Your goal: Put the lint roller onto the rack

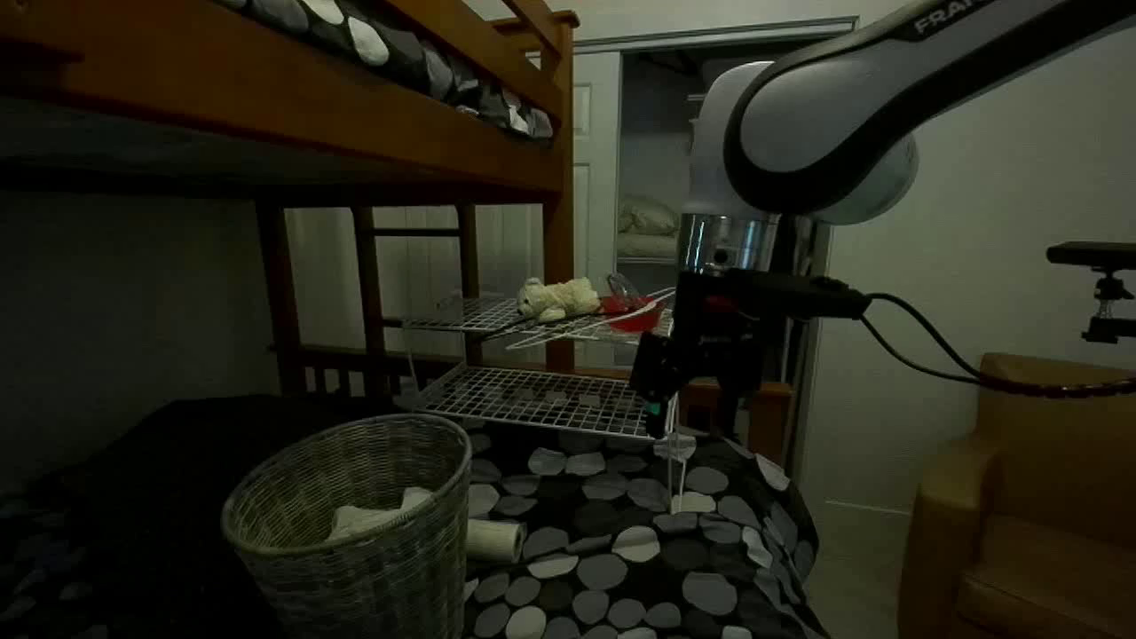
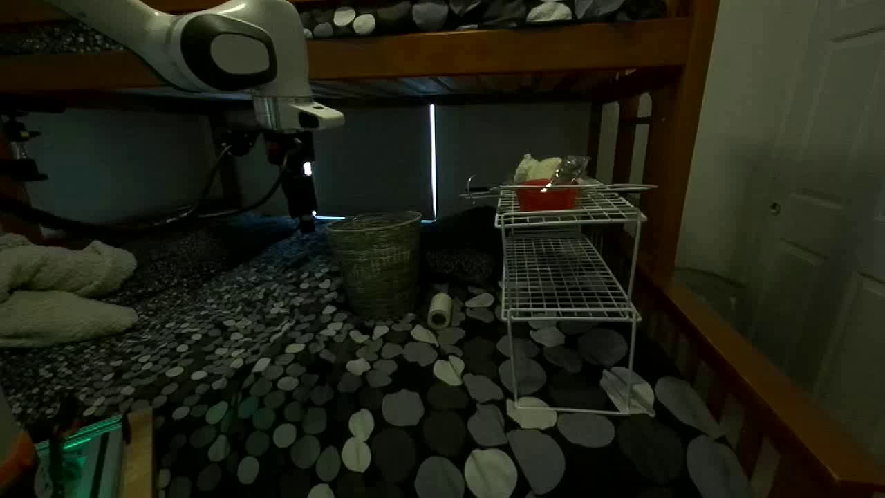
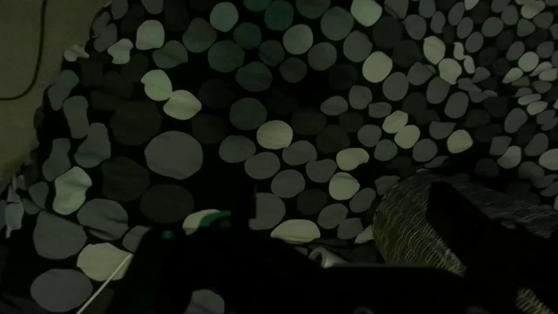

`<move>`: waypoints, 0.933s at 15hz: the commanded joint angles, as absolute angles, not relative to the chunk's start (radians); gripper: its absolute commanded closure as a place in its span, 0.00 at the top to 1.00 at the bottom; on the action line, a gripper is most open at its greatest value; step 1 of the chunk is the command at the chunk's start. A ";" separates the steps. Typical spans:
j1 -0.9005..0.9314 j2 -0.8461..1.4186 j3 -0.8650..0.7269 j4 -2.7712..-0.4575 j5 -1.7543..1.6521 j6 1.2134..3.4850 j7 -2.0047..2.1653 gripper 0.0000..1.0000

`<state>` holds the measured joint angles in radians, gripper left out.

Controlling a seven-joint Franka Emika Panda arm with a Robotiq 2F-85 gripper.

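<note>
The lint roller is a pale roll (image 1: pixel 495 540) lying on the dotted bedspread, close beside the woven basket. It also shows in an exterior view (image 2: pixel 440 310), and its end peeks over the gripper body in the wrist view (image 3: pixel 326 257). The rack is a silvery wire frame with two grid shelves (image 1: pixel 541 401), standing on the bed; it also shows in an exterior view (image 2: pixel 570 277). My gripper (image 1: pixel 692 417) hangs pointing down above the bed, apart from roller and rack. In the wrist view its fingers (image 3: pixel 342 200) are wide apart with nothing between them.
A tall woven basket (image 2: pixel 377 266) with pale cloth inside stands beside the roller. The rack's top shelf holds a cream plush bear (image 1: pixel 559 299), a red bowl (image 2: pixel 546 197) and hanger-like wires. The wooden bunk frame (image 2: pixel 498 55) spans overhead. A fleece blanket (image 2: pixel 66 290) lies on the bed.
</note>
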<state>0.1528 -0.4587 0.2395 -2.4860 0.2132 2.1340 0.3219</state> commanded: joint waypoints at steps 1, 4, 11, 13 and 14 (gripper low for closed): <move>0.158 -0.458 0.234 -2.485 0.210 2.132 0.324 1.00; 0.158 -0.458 0.234 -2.485 0.210 2.132 0.324 1.00; -0.038 -0.198 0.366 -2.493 -0.288 2.572 0.441 1.00; -0.209 -0.129 0.476 -2.489 -0.456 2.685 0.446 1.00; -0.279 -0.114 0.516 -2.486 -0.540 2.718 0.450 1.00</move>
